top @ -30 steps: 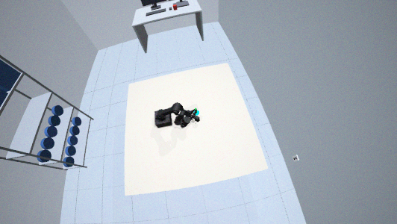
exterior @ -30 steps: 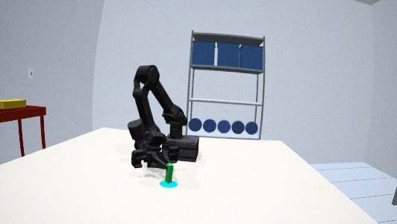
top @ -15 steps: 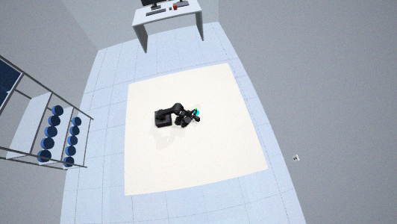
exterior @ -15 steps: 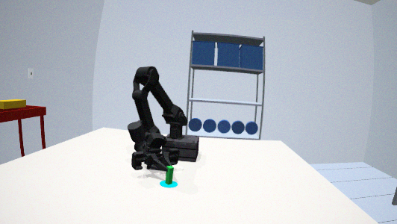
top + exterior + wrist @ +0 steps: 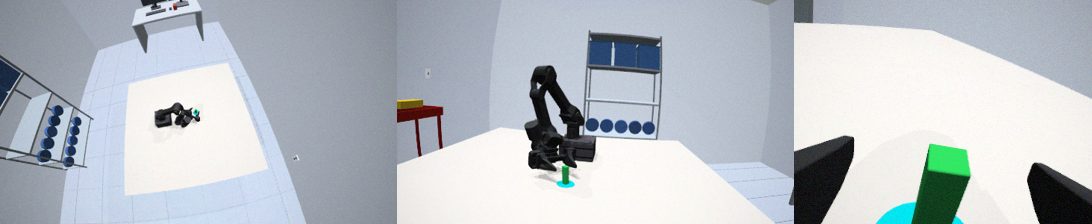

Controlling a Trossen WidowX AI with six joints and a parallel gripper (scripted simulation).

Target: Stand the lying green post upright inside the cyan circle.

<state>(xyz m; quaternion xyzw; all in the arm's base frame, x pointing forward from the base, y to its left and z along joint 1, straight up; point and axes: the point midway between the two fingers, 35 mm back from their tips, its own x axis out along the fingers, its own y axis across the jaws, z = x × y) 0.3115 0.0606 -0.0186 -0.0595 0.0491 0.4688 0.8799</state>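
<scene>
Exterior: upright green rectangular post point(image 5: 195, 110) point(image 5: 566, 175) point(image 5: 946, 175) is seen inside flat cyan circle point(image 5: 197, 113) point(image 5: 560, 184) point(image 5: 896, 215); black two-finger gripper point(image 5: 195, 114) point(image 5: 566, 169) point(image 5: 944, 160) is released. Wrist: post is flanked by spread fingers, untouched (straight retreat is advised, sideways brushing avoided). Top: post is partly crowded by gripper.

Bright, diffuse light; soft pale shadows around the arm point(image 5: 176, 108) point(image 5: 540, 108); fine grain; slightly blurred detail
</scene>
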